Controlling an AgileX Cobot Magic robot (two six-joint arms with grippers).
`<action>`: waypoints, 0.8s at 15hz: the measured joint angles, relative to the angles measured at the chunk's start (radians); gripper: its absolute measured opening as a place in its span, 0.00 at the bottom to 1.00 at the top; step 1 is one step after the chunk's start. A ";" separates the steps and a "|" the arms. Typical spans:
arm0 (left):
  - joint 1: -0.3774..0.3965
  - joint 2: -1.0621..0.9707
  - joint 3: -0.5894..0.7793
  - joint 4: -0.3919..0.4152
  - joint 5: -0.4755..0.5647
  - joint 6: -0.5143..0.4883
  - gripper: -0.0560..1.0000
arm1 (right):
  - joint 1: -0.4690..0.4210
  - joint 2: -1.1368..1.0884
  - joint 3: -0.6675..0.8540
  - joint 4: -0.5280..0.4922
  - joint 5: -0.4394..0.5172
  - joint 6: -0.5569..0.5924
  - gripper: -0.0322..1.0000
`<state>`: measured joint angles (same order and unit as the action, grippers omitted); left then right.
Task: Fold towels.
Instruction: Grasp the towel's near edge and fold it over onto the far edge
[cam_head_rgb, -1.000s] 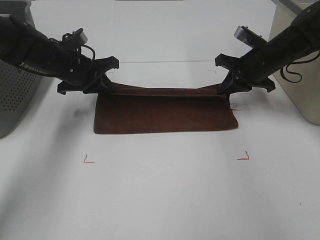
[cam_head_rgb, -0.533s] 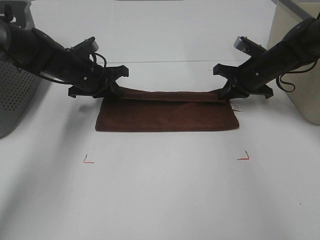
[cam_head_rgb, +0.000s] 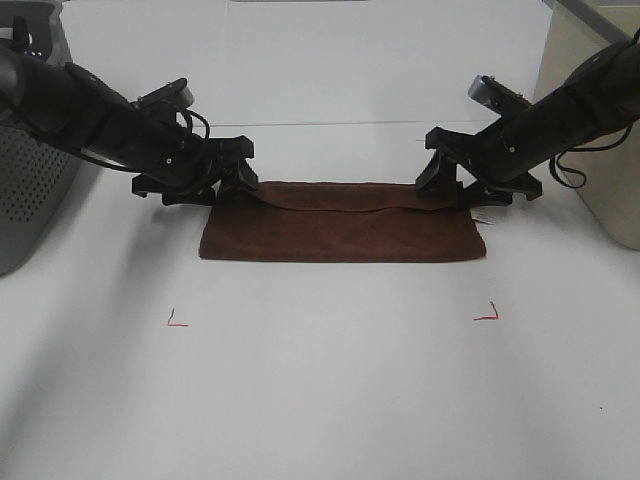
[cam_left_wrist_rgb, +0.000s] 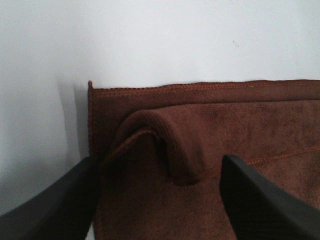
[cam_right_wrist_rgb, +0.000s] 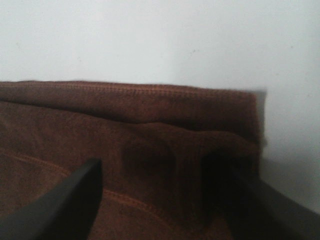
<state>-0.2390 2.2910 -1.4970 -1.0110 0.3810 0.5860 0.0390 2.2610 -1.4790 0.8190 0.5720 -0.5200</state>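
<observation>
Lying flat on the white desk (cam_head_rgb: 320, 390), the reddish-brown towel (cam_head_rgb: 340, 238) is folded into a long narrow band. Its long axis runs side to side across the high view, with one short end toward each arm. Its straight near edge faces two red corner marks (cam_head_rgb: 177, 320) and lies well apart from them. Along the far edge a loose upper layer humps up at both corners. The left gripper (cam_head_rgb: 238, 180) hangs over the far left corner, its fingers (cam_left_wrist_rgb: 260, 200) released and spread wide, with a raised ridge of cloth between them unclamped. The right gripper (cam_head_rgb: 447, 185) sits at the far right corner, its fingers (cam_right_wrist_rgb: 55, 205) likewise spread and gripping nothing.
</observation>
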 joint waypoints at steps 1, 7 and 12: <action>0.000 0.000 0.000 0.000 0.012 0.000 0.70 | -0.001 -0.007 -0.001 -0.007 0.021 0.000 0.77; 0.000 -0.082 0.000 0.103 0.090 -0.022 0.72 | -0.006 -0.117 0.001 -0.141 0.161 0.101 0.82; 0.000 -0.106 -0.001 0.360 0.143 -0.306 0.72 | -0.006 -0.193 0.001 -0.447 0.341 0.382 0.82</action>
<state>-0.2390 2.1850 -1.4980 -0.6510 0.5240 0.2800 0.0330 2.0680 -1.4780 0.3720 0.9130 -0.1380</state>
